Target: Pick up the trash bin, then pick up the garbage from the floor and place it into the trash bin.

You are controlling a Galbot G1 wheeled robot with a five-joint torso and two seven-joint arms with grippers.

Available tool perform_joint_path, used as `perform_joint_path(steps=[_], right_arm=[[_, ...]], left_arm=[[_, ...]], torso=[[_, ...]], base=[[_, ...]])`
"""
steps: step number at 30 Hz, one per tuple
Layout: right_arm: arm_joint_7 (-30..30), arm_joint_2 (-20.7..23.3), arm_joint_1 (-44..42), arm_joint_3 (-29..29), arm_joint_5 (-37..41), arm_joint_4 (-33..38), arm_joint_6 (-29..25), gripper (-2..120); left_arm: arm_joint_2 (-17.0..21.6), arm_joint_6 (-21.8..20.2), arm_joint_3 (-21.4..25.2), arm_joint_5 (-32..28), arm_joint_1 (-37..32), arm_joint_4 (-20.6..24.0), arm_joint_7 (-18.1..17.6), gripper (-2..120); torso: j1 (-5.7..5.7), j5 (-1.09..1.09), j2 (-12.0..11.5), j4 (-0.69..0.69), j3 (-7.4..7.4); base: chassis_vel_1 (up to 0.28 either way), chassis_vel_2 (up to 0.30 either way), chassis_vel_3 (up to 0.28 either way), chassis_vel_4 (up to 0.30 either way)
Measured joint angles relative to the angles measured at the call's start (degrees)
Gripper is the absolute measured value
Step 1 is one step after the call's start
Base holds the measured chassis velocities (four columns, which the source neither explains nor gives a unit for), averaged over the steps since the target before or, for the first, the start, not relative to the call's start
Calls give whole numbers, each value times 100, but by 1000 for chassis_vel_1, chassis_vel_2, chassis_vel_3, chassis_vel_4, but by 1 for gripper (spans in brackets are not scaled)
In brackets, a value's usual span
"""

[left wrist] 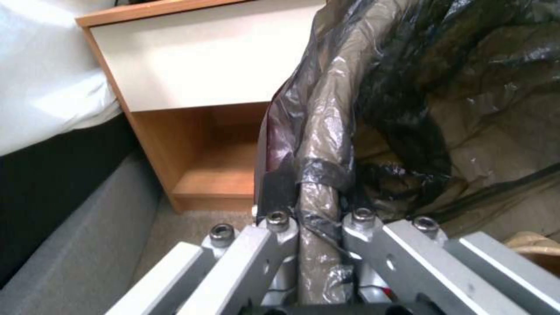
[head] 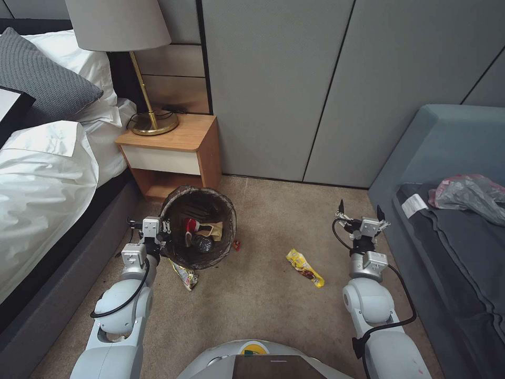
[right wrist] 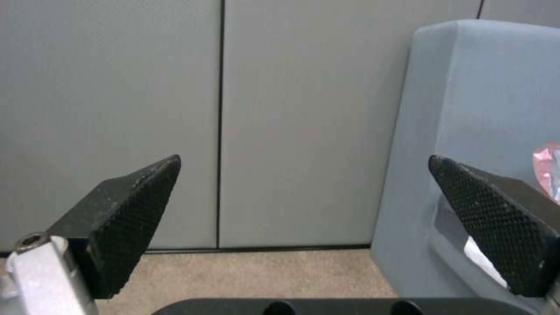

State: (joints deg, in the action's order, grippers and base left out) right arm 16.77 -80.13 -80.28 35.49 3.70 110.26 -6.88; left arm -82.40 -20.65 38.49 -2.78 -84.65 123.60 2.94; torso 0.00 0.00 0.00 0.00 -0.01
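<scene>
Open carpet in the middle, furniture closing in on both sides.

The trash bin [head: 199, 227] stands close in front of the nightstand [head: 173, 152], with the bed [head: 47, 179] hemming it on its left, where the left hand [head: 163, 227] pinches its bag-lined rim [left wrist: 318, 175]. Right of the bin the carpet [head: 273, 221] lies open around the yellow wrapper [head: 304, 268], as far as the grey sofa [head: 447, 247]. The right hand [head: 361, 213], fingers spread, hangs just beside the sofa, facing the wall panels [right wrist: 222, 122].
</scene>
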Motion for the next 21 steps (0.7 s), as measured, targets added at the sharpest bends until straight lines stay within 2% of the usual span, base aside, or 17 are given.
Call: perform_joint_path(steps=[21], right_arm=[[0,0,1,0,-1,1,0,100]], left_arm=[[0,0,-1,0,1,0,0,3]], torso=[[0,0,0,0,1]], base=[[0,0,0,0]])
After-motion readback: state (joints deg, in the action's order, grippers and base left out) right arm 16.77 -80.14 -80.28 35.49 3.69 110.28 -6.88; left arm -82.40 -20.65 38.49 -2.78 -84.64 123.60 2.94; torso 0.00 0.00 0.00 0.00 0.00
